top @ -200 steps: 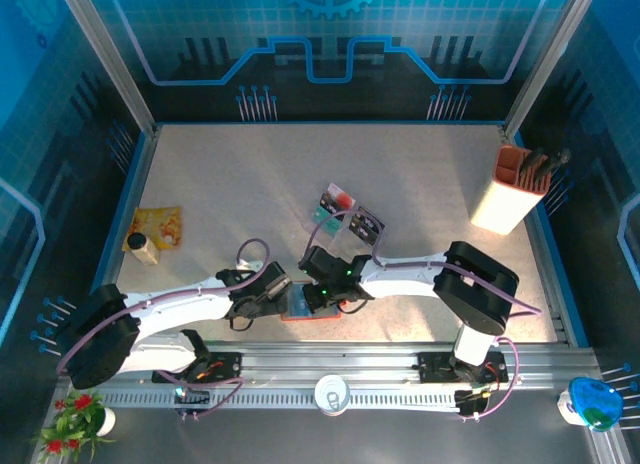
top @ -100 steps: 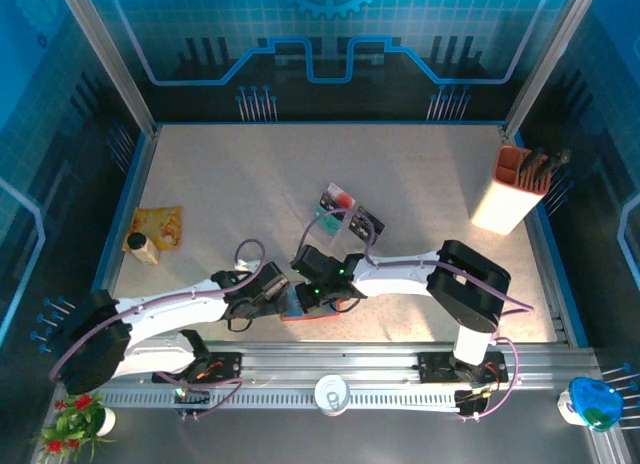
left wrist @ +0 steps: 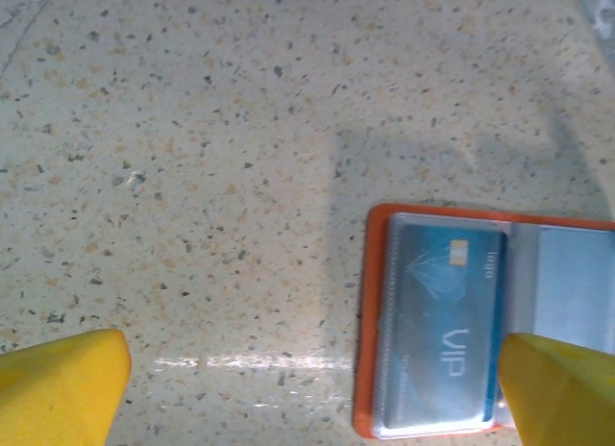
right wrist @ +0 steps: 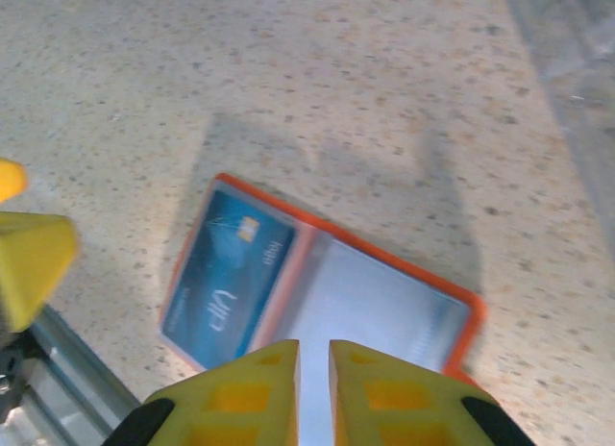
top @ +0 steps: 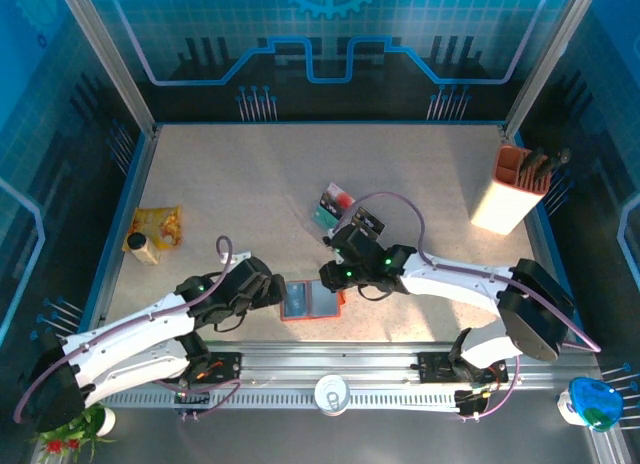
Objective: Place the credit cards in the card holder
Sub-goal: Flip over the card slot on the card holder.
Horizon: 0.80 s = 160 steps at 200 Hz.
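— So, where did it stand?
— One blue card [left wrist: 444,335] sat in the open card holder [top: 311,301] near the table's front edge; remaining credit cards [top: 350,212] waited behind it.
— And the grippers?
— Left gripper [left wrist: 307,379] gaped empty — right gripper [right wrist: 313,361] was nearly closed, empty; it likely needed another card.

Speckled, faintly glossy stone-look bench [left wrist: 192,158]; card holder [left wrist: 370,321] orange with clear glossy plastic pockets; teal card [left wrist: 442,340] smooth.

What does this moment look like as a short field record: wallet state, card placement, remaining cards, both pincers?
card holder: lying open flat on the table, near edge
blue VIP card: in the holder's left clear pocket
right pocket: looks empty
remaining credit cards: in a cluster farther back on the table
left pincer: open, beside the holder, holding nothing
right pincer: nearly closed, above the holder, holding nothing
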Tool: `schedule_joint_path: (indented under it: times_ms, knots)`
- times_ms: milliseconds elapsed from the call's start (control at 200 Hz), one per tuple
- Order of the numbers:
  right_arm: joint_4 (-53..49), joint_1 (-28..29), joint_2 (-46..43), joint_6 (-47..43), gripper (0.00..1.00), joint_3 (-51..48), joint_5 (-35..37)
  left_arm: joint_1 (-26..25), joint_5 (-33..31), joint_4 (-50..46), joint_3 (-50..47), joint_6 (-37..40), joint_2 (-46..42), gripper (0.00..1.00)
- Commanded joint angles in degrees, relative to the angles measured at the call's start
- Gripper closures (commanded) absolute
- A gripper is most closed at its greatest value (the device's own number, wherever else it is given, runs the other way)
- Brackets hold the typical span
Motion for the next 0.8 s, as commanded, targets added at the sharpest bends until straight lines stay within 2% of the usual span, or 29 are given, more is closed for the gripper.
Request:
schedule_joint_path:
  times_ms: [0, 255, 460, 795]
  knots:
    - [-1.2, -1.8, -1.0, -1.9, 0.83, -2.1, -1.3, 0.5, 1.7, 0.0, 2.8, 2.3, 0.3, 0.01]
    - [2.0, -2.7, 3.9, -2.4, 0.88, -2.0, -3.3, -0.3, 7.3, 6.3, 6.2, 4.5, 10.3, 0.01]
    - [4.0, -2.7, 7.8, -1.7, 0.91, -1.8, -4.1, -3.0, 7.2, 8.5, 7.6, 4.8, 16.7, 0.01]
    - [9.3, -2.1, 14.0, 0.4, 0.94, -2.6, -6.9, -5.7, 7.0, 11.0, 8.2, 4.9, 22.5, 0.01]
